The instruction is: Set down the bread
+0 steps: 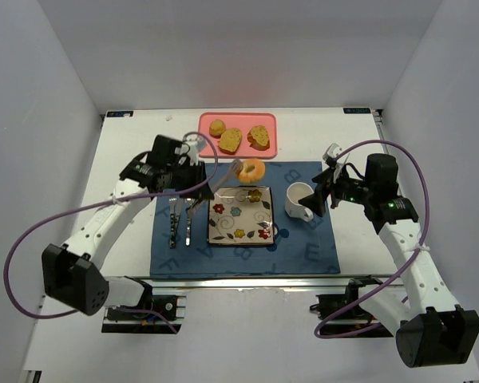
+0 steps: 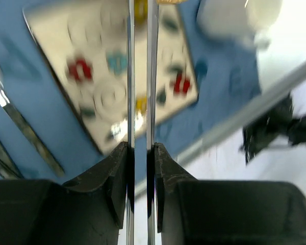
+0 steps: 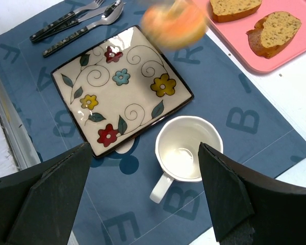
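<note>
**OPERATOR:** What is the layout, largest item first?

**GUIDE:** You have a white table (image 1: 319, 132) carrying a blue lettered placemat (image 1: 303, 247). A pink tray (image 1: 243, 120) lies just beyond the placemat's far edge. A square floral plate (image 1: 239, 215) sits at the centre of the placemat. A white mug (image 1: 301, 199) stands just right of the plate, its handle pointing toward the near side. Dark-handled cutlery (image 1: 180, 223) lies just left of the plate.

**OPERATOR:** Where is the bread?

**GUIDE:** You will find three pieces on the tray. A wedge slice (image 1: 231, 140) sits near the middle, a second wedge slice (image 1: 259, 136) to its right, and a small round bun (image 1: 217, 127) at the left. The fourth piece, the bagel ring (image 1: 251, 170), is over the placemat, between the tray and the plate's far edge. In the right wrist view the ring is blurred and overlaps the plate's far corner.

**OPERATOR:** What is the state of each claw?

**GUIDE:** Check the left gripper (image 2: 141, 102) first. Its two thin metal blades are drawn nearly together, with only a narrow slit between them. The tips run out of the left wrist view. From above, you see them reach the ring's left side, where they appear clamped on it. The right gripper (image 3: 143, 148) has its fingers spread wide apart. It hovers just right of the mug, and in its own wrist view the mug shows between the two fingers.
</note>
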Robot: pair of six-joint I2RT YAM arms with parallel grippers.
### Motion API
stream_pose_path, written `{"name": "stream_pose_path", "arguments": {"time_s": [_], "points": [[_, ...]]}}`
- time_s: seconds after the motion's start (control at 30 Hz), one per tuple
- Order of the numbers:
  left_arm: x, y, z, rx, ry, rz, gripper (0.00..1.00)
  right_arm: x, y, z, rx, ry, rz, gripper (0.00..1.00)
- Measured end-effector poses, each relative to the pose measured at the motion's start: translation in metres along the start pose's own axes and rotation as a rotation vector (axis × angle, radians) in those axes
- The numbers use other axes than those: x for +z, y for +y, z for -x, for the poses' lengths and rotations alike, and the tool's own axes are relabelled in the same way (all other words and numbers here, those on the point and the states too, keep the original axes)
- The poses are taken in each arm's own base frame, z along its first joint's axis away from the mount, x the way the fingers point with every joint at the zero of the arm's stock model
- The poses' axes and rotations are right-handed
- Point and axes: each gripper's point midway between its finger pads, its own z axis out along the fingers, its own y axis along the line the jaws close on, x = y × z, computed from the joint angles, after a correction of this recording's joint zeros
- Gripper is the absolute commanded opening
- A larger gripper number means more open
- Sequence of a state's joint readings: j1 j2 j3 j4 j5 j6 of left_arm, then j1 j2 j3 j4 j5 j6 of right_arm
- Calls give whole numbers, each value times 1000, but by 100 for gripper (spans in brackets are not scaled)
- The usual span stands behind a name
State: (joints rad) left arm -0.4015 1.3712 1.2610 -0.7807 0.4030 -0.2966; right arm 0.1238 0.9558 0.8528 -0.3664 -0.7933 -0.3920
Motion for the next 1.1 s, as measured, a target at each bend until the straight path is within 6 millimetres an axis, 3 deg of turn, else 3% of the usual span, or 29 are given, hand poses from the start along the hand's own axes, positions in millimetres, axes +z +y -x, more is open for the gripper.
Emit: {"name": "stream_pose_path", "arguments": {"time_s": [0.13,0.2,0.3,0.37,0.5,0.73,0.93,1.0,1.1], "points": [[-1,10,-64,-41,126,5,9,1,2,0,10,-2,12,89],[1,12,-85,-50,174,9,20,2,3,-1,19,-2,21,89],[4,14,-102,-53,210,18,33,3,3,-2,30,1,26,89],[6,13,-103,-49,211,27,48,3,3,-2,31,1,28,89],[7,13,-99,-35,194,36,56,3,3,-2,31,1,28,89],[-5,7,-66,7,111,65,56,3,3,-2,31,1,28,89],[-12,-3,-13,54,-36,86,47,3,3,-2,32,1,28,89],[-3,-6,12,67,-72,87,46,3,3,-2,32,1,28,89],[29,-6,53,73,-100,88,48,3,3,-2,31,1,28,89]]}}
